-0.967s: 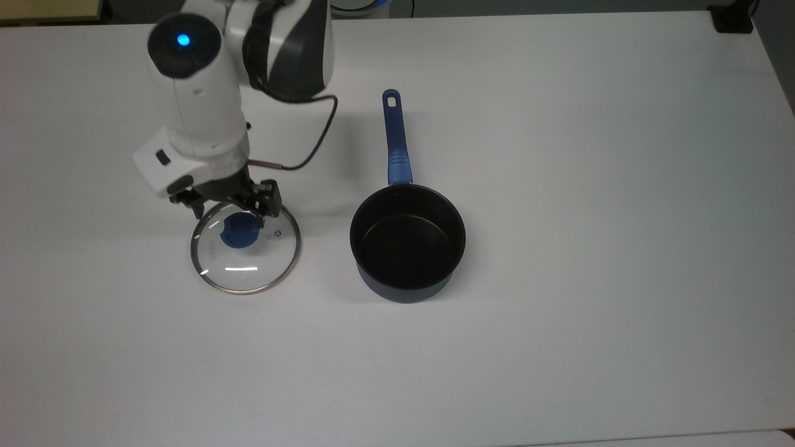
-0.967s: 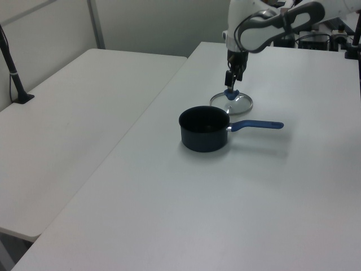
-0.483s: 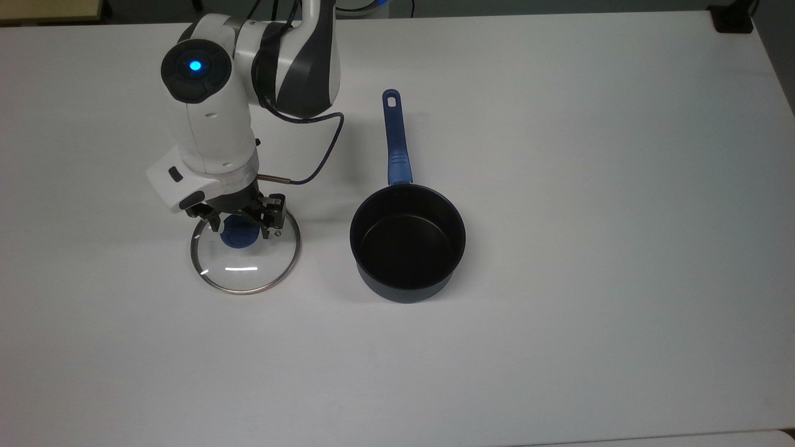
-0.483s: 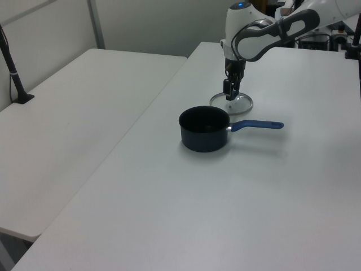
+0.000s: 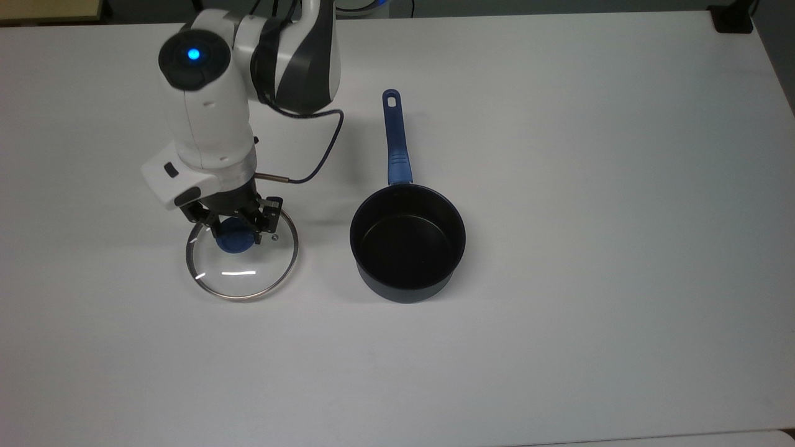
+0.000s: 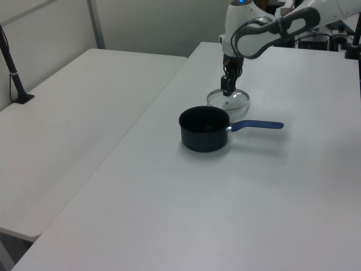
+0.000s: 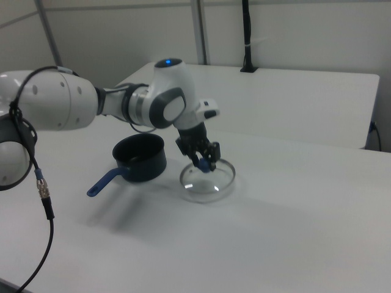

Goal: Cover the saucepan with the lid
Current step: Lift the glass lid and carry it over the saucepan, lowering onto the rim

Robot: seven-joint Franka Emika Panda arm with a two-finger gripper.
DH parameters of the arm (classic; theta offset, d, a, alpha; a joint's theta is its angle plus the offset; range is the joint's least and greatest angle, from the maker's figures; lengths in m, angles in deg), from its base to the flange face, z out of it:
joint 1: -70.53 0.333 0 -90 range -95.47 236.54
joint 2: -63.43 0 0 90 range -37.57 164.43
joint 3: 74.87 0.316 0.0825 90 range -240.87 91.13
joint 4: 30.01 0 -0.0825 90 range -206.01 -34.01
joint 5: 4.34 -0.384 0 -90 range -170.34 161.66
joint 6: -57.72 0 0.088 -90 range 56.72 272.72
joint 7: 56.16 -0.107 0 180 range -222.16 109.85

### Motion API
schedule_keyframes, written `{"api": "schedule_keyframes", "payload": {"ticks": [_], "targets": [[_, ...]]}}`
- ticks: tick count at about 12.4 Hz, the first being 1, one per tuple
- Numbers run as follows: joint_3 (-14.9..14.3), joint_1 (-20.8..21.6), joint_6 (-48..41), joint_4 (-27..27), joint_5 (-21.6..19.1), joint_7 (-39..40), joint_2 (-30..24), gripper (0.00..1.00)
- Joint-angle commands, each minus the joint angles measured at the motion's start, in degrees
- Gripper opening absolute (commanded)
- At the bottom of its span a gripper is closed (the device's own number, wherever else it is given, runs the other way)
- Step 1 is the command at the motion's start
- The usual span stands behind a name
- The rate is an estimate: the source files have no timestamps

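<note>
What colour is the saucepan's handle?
Blue. The handle of the saucepan shows best in the top view, running up from the dark pot.

A lab: bare white tables, partition walls

From my top view the gripper covers part of the lid knob; its lettering is too small to read.
</note>
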Motion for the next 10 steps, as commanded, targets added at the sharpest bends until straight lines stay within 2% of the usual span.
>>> {"api": "schedule_keyframes", "payload": {"ticks": [1,5,10], "targets": [[1.6,4.1,-8.0,3.9,-1.2,-1.3,-4.5,0.34],[1.6,13.2,-10.3,5.2,-0.5,-8.1,-6.6,0.34],[1.5,18.4,-7.7,5.1,0.2,-11.7,-5.1,0.34]]}}
